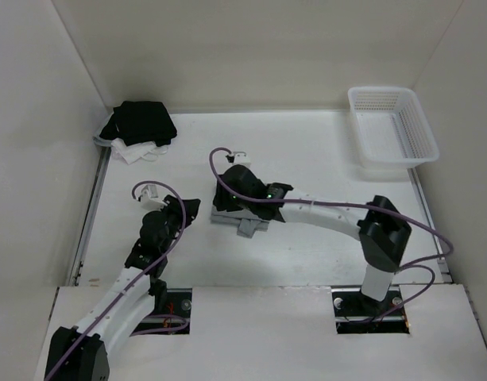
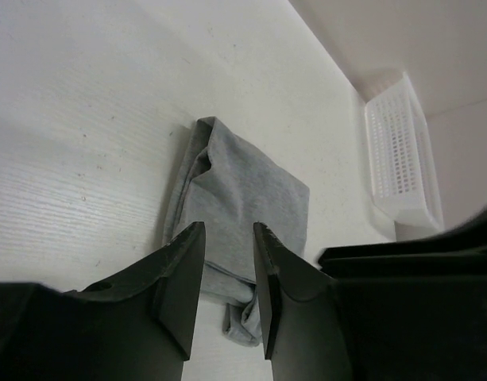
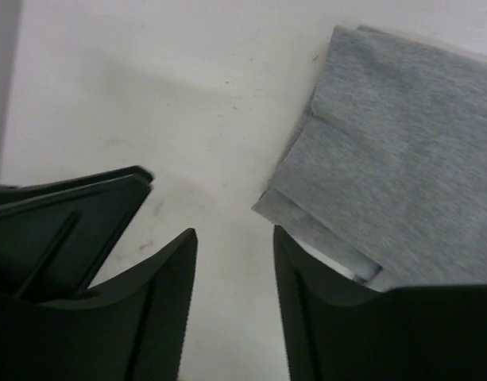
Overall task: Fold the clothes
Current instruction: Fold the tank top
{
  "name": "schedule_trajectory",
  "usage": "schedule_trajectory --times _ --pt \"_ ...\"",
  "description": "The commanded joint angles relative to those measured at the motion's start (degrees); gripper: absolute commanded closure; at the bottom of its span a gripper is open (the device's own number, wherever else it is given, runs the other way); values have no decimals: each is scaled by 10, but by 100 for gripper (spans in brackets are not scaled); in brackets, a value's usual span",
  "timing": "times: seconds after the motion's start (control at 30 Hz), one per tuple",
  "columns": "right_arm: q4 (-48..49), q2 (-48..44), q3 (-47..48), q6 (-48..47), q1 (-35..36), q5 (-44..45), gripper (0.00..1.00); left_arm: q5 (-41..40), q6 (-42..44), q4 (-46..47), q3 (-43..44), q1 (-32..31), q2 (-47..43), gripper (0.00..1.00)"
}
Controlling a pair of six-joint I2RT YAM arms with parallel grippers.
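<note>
The clothes (image 1: 247,226) are a light-grey garment folded into a small packet in the middle of the table, partly hidden under my right arm. In the left wrist view the clothes (image 2: 243,190) lie flat just beyond my left gripper (image 2: 227,230), which is open, apart from the cloth and holding nothing. In the right wrist view the clothes (image 3: 402,143) lie to the right of my right gripper (image 3: 235,234), which is open over bare table beside the packet's corner. From above, the left gripper (image 1: 194,208) and right gripper (image 1: 223,202) are close together at the packet's left side.
A white plastic basket (image 1: 394,127) stands at the back right, also seen as the basket (image 2: 398,151) in the left wrist view. A black and white clothes pile (image 1: 140,131) lies in the back left corner. White walls close in three sides.
</note>
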Motion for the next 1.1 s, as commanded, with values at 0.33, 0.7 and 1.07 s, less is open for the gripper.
schedule_trajectory --times 0.33,0.7,1.07 --pt "204 -324 -377 -25 -103 103 96 -45 67 19 30 -81 68 61" --pt "309 -361 -458 -41 -209 12 74 -75 103 -70 44 -70 28 59" --pt "407 -341 -522 -62 -250 41 19 -111 93 -175 63 -22 -11 47"
